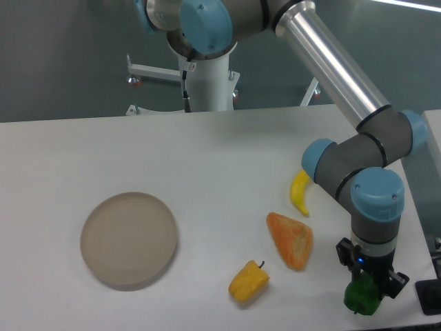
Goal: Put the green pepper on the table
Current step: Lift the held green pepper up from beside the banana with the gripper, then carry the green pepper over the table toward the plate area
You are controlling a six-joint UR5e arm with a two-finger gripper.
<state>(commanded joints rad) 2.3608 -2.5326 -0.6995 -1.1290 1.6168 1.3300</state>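
The green pepper is a small glossy dark-green lump at the front right of the white table. My gripper points down at a slant over it, with its black fingers on either side of the pepper's top. The pepper hangs well above the tabletop. The fingers hide its upper part. I cannot tell whether the fingers still press on it.
A yellow pepper with a dark stem lies front centre. An orange wedge and a yellow banana lie left of my arm. A round beige plate sits at the left. A dark object shows at the right edge.
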